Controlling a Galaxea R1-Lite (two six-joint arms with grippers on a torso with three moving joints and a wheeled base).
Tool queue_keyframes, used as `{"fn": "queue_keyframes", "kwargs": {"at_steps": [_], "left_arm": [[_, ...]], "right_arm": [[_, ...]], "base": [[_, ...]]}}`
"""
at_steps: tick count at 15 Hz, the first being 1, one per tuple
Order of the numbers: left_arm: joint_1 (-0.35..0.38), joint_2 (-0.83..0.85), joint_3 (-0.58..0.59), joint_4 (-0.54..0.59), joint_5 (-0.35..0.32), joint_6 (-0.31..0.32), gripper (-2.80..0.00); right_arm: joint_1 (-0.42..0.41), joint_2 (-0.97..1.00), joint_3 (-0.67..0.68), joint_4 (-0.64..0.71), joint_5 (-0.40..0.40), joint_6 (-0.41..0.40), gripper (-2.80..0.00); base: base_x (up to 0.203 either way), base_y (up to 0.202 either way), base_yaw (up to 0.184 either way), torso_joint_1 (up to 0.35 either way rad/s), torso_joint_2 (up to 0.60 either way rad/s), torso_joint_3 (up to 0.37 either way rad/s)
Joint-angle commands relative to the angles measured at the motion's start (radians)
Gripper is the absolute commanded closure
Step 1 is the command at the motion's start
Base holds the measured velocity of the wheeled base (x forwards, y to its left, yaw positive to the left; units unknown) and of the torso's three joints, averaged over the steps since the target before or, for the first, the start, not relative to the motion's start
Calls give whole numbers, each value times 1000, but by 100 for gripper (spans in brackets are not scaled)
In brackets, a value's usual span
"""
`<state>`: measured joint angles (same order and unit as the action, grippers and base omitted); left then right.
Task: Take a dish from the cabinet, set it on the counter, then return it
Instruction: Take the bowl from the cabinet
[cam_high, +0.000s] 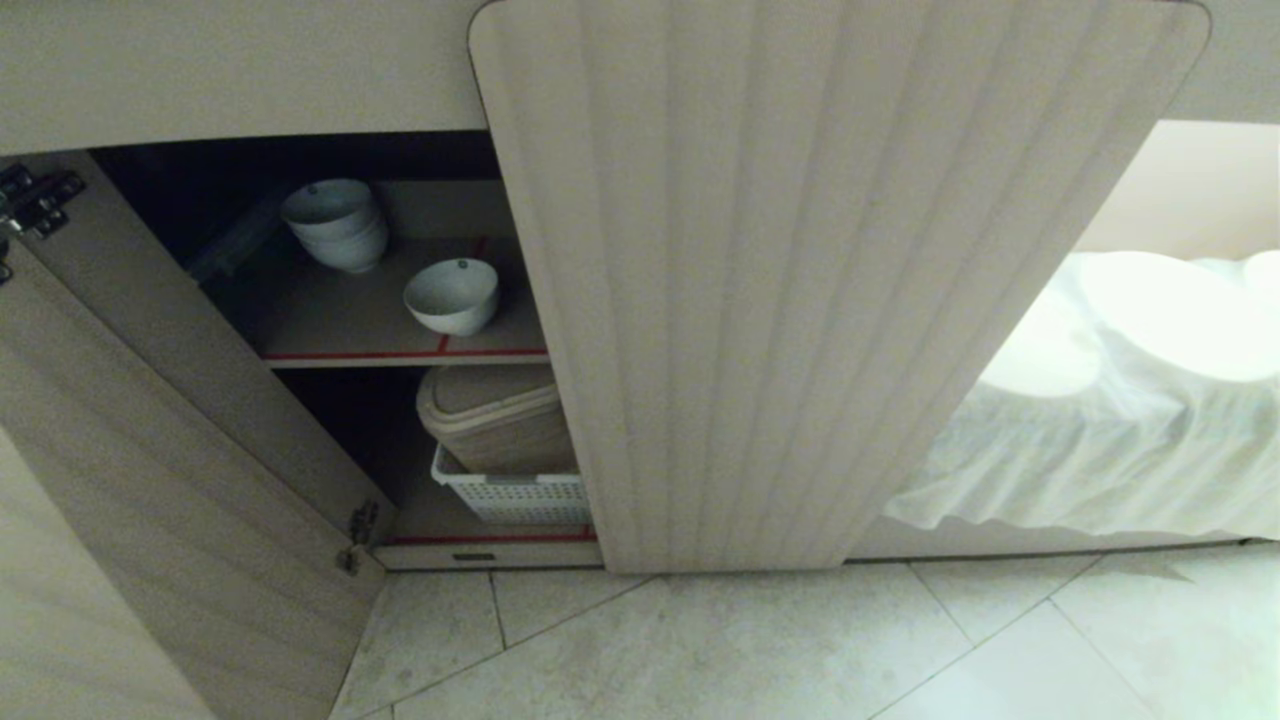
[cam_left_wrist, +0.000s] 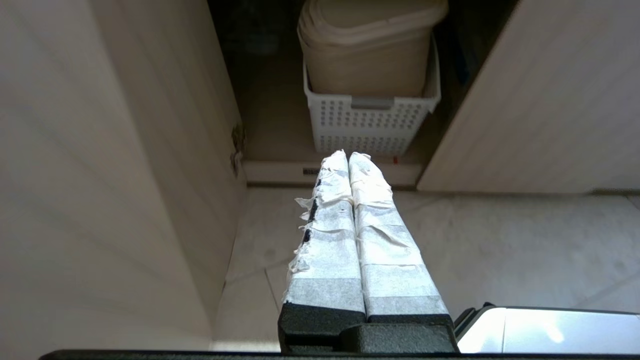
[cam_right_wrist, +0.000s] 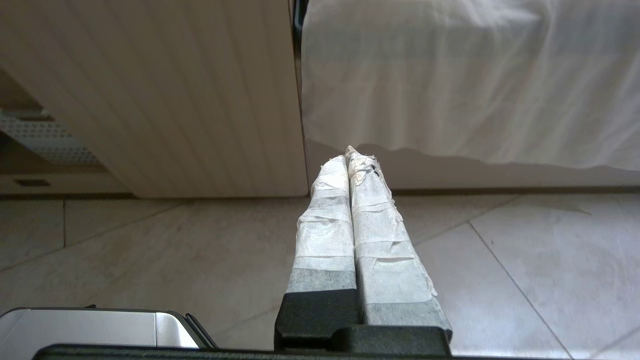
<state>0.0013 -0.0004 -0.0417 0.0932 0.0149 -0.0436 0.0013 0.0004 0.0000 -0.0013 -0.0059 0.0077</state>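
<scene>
On the upper red-edged shelf of the low beige ribbed cabinet (cam_high: 840, 300), left door open: my target, a small round white ceramic bowl (cam_high: 452, 295). I judge it rigid, glazed-slick, breakable; best pinched at the rim. A stack of 2 white bowls (cam_high: 335, 224) stands behind. Closed right door crowds access. Left gripper (cam_left_wrist: 348, 159) and right gripper (cam_right_wrist: 356, 159): jaws pressed together, empty, low.

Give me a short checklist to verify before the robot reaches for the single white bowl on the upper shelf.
1. Left cabinet door open: ok.
2. Dish in sight on the upper shelf, upright, standing alone: ok.
3. Stacked bowls apart from the dish: ok.
4. Left gripper empty: ok, but shut, so open it first.
5. Right gripper shut and empty: ok.
6. Counter free for the dish: cannot tell.
</scene>
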Motion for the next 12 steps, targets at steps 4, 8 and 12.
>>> {"fn": "queue_keyframes", "kwargs": {"at_steps": [4,8,12], "left_arm": [[0,0,0,0,0,1,0],[0,0,0,-1,0,1,0],[0,0,0,-1,0,-1,0]], "right_arm": [[-1,0,0,0,0,0,0],[-1,0,0,0,0,0,0],[-1,0,0,0,0,0,0]], "base": [[198,0,2,2,4,4],[127,0,1,4,2,1],[0,0,0,0,0,0]]}}
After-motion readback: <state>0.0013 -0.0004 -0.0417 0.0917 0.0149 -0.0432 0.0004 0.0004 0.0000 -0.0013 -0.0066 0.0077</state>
